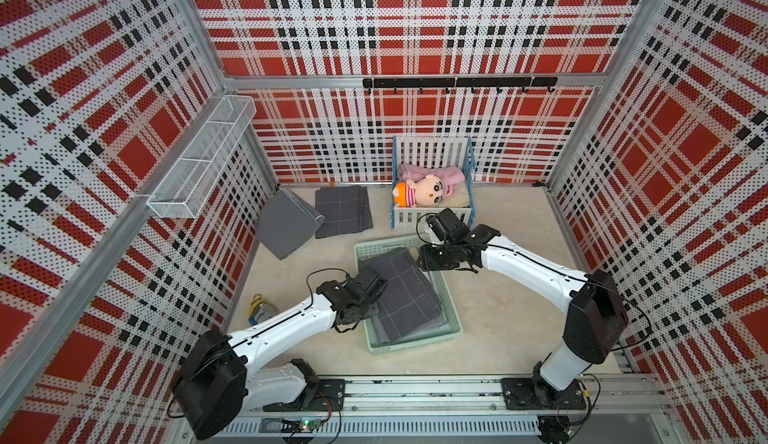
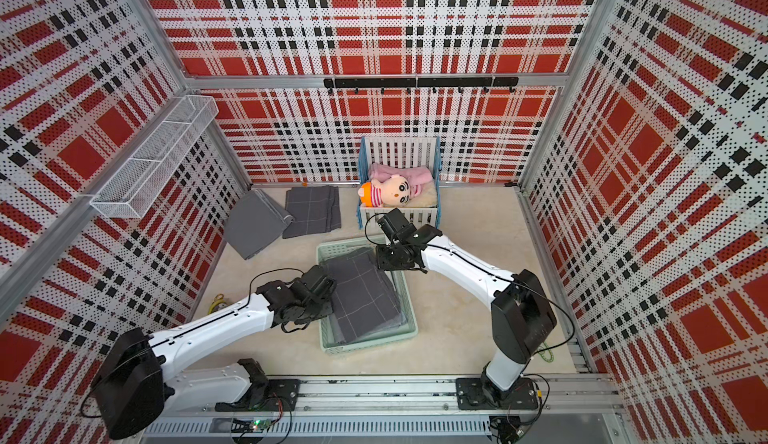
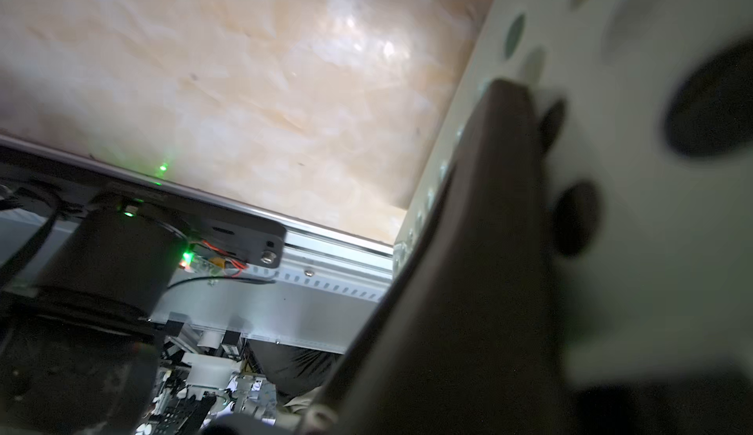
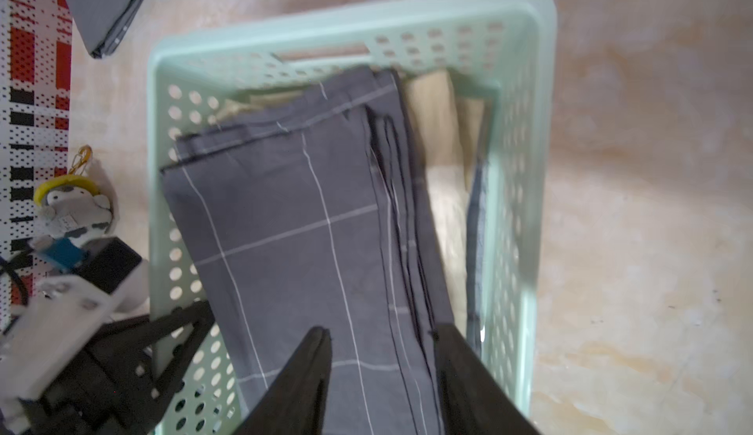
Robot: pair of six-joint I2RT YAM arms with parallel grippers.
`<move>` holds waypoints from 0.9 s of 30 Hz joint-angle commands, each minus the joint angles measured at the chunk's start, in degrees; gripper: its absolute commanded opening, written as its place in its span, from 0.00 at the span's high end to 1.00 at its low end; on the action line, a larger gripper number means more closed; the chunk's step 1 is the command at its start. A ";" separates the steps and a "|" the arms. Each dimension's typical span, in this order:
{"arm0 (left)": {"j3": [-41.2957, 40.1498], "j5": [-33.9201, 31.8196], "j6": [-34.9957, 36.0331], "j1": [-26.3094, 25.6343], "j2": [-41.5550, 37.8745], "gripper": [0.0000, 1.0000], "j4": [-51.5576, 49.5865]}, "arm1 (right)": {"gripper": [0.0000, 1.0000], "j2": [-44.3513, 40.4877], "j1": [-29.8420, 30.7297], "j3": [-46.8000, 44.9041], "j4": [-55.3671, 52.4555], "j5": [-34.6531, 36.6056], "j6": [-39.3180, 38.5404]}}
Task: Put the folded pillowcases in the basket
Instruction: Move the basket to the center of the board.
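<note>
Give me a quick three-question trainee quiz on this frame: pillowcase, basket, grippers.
1. True or false: the folded pillowcase lies wholly outside the basket.
2. Pick one: what is in the toy crib? A) a second basket B) a plush doll C) nothing
3. Name the side: which gripper has its jaws apart above the pillowcase?

Key:
1. False: it lies in the basket.
2. B
3. The right gripper.
</note>
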 commanded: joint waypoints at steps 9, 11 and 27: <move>28.16 -1.13 0.02 -8.91 29.43 1.00 8.77 | 0.53 -5.12 -6.56 0.66 -3.59 5.29 -2.04; 33.21 -0.63 0.51 -10.42 34.30 1.00 8.89 | 0.53 -6.43 -7.69 -0.20 -3.63 6.18 -2.02; 32.83 -5.68 -0.48 -12.77 29.98 0.45 6.79 | 0.51 -7.09 -9.05 -3.20 -1.99 5.38 -1.82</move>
